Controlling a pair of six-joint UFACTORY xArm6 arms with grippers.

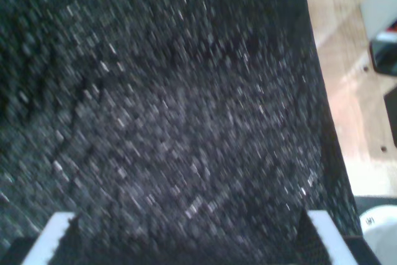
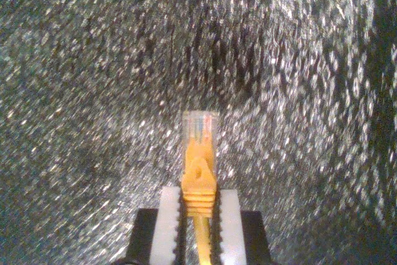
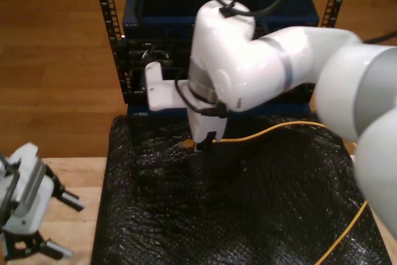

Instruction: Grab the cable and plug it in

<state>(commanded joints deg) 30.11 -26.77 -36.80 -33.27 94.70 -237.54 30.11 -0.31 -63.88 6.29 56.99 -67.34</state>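
Yellow-orange cable (image 2: 198, 172) sits clamped in my second gripper (image 2: 198, 215), a tool pointing its plug (image 2: 200, 125) straight ahead; my first gripper (image 1: 186, 234) gapes wide.

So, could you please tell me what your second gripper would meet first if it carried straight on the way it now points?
Most likely the black textured mat: my second gripper, shut on the yellow-orange network cable, points at it, though depth is unclear.

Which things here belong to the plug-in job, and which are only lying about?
Belonging to the job:
- the cable, yellow-orange, with clear plug
- my second gripper, the end effector shut on the cable near the plug
- the dark rack behind the mat, probably where it plugs in

Not part of it:
- the black mat
- my first gripper, open
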